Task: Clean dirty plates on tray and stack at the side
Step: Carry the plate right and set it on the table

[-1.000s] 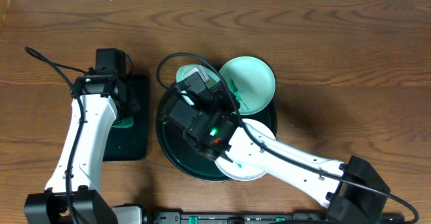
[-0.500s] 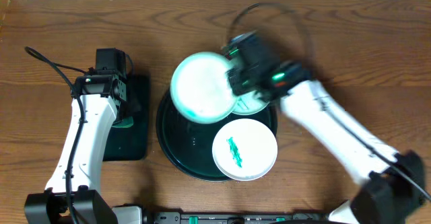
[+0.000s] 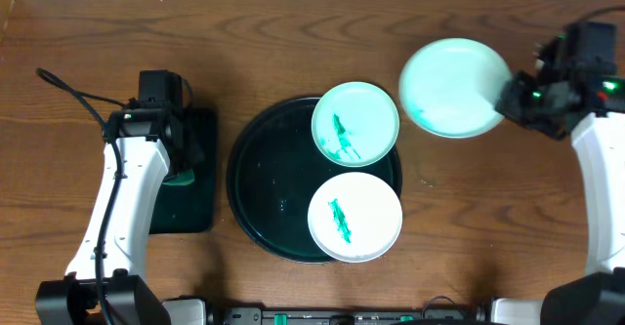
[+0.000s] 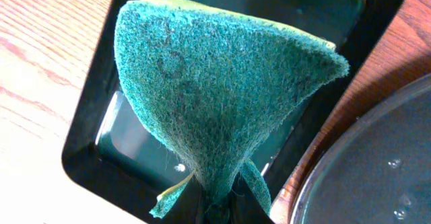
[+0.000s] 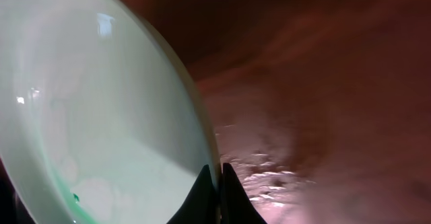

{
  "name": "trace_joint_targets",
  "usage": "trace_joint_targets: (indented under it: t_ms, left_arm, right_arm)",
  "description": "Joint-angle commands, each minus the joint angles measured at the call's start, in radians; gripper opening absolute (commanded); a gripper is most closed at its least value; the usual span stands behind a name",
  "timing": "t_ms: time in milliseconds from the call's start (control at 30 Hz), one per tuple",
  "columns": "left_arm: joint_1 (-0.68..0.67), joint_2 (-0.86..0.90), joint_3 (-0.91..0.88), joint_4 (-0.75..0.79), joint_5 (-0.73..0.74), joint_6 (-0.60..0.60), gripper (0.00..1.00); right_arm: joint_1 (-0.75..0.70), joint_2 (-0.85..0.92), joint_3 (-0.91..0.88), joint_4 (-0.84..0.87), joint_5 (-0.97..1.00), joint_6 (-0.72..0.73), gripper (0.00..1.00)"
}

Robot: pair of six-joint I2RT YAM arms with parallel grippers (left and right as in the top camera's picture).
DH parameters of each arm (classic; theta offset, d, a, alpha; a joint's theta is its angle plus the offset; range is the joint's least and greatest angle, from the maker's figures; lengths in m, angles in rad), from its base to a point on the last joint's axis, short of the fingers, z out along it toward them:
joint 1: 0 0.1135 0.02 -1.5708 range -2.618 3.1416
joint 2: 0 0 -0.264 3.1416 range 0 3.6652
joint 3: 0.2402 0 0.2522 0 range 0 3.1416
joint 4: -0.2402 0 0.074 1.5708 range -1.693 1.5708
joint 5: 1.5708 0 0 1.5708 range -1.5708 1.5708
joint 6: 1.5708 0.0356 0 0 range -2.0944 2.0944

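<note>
**Plate out past the tray's right rim, stacking spot beneath it**

The right hand [image 3: 508,103] is clamped on the right edge of the held plate [image 3: 454,101]. The right wrist view shows both fingertips pinched over the rim. The plate extends left from the hand, toward the tray [image 3: 266,183], but lies wholly clear of it over bare surface [image 3: 488,198]. Its face looks nearly clean, with only a faint green trace near one edge. It does not touch the wood yet.

The coming move looks like a set-down straight below the plate, beside the tray, to start the stack.

Two smeared plates remain on the tray's right half. The upper plate [image 3: 355,122] is near the held one, and the lower plate [image 3: 354,218] is at the front rim. Both lie left of the right hand, which seems the better placed to fetch either.

The left hand [image 4: 215,209] grips a folded green sponge [image 4: 215,96] over the small tray [image 4: 87,160], just left of the big tray.
</note>
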Motion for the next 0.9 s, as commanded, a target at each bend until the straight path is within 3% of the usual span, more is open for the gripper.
trace_joint_targets:
  t_ms: [0,300,467,667,867]
  left_arm:
    - [0.005,0.002,0.003,0.001,0.011,0.009,0.07]
    - [0.005,0.002,0.003,0.002,0.014,0.009,0.07]
    - [0.005,0.002,0.003,0.002,0.013,0.009,0.07]
    - [0.005,0.002,0.003,0.001,0.014,0.009,0.07]
    - [0.005,0.002,0.003,0.002,0.048,0.009,0.07]
  right_arm:
    - [-0.064,-0.003,-0.084,0.016,0.033,-0.002,0.01]
    - [-0.094,-0.003,-0.404,0.248,0.034,-0.001,0.01]
    - [-0.093,-0.002,-0.498,0.339,0.044,-0.001,0.02]
    - [-0.093,-0.004,-0.495,0.332,0.014,-0.002,0.15]
    - [-0.041,-0.005,-0.352,0.214,-0.114,-0.091,0.29]
